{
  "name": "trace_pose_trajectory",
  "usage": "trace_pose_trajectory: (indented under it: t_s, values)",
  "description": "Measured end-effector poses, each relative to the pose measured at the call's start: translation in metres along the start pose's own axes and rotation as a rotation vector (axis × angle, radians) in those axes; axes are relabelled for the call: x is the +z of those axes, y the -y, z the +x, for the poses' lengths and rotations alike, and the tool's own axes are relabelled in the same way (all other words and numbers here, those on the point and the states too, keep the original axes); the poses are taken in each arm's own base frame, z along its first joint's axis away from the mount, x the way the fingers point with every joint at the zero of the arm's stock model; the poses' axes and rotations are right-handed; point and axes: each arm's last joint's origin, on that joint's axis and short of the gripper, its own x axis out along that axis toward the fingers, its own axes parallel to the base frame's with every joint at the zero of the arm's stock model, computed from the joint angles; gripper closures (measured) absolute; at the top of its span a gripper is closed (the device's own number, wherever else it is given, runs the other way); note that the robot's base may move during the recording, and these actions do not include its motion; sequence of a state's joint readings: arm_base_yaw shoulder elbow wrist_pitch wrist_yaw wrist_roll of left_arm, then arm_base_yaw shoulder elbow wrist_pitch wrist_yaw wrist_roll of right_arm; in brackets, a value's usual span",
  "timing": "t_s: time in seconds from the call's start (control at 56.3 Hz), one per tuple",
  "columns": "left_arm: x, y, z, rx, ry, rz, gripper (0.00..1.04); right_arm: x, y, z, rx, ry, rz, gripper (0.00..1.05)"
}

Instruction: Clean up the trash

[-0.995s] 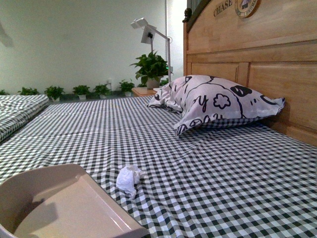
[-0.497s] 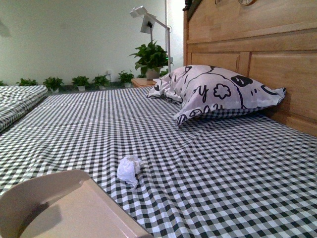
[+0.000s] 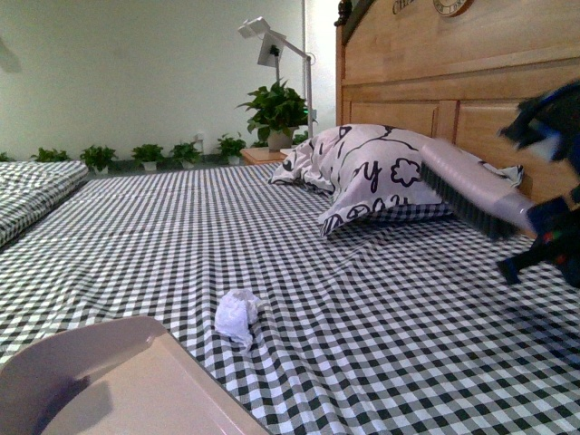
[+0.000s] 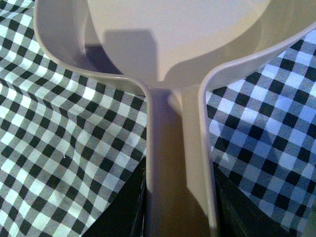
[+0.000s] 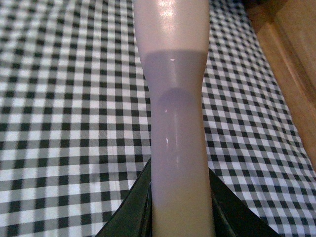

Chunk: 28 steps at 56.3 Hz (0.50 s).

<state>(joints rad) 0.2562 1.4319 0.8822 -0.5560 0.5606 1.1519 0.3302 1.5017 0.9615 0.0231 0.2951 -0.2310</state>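
Observation:
The trash [image 3: 236,315], a small crumpled white tissue wad, lies on the black-and-white checked bedsheet [image 3: 381,326] near the front middle. The beige dustpan [image 3: 109,385] sits at the lower left, its open lip just left of the wad. My left gripper [image 4: 180,217] is shut on the dustpan handle [image 4: 177,163]. My right gripper [image 3: 544,227] enters at the right edge, shut on a beige brush [image 3: 471,186] with dark bristles, held above the sheet, well right of the wad. In the right wrist view, the gripper [image 5: 180,217] clamps the brush handle [image 5: 175,98].
A white pillow [image 3: 381,172] with black cartoon prints leans on the wooden headboard [image 3: 471,82] at the back right. A lamp [image 3: 272,45] and potted plants [image 3: 272,109] stand beyond the bed. Another checked bed [image 3: 32,186] lies at the far left.
My right gripper with the brush has come into view at the right, in front of the pillow. The view has tilted down a little. The wad and the dustpan stay where they were.

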Motion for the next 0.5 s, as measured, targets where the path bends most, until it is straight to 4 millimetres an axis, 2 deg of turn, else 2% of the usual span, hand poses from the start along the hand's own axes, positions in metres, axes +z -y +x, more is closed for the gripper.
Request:
trace_pose_trajectory:
  t_s: [0.071, 0.231, 0.497]
  values:
    - [0.000, 0.000, 0.000, 0.000, 0.000, 0.001, 0.77, -0.012, -0.011, 0.035, -0.019, -0.079, -0.100, 0.85]
    - [0.000, 0.000, 0.000, -0.001, 0.000, 0.003, 0.77, -0.024, -0.026, 0.072, -0.007, -0.160, -0.187, 0.85]
    - [0.000, 0.000, 0.000, -0.001, 0.000, 0.003, 0.77, -0.016, -0.064, 0.097, 0.049, -0.149, -0.230, 0.85]
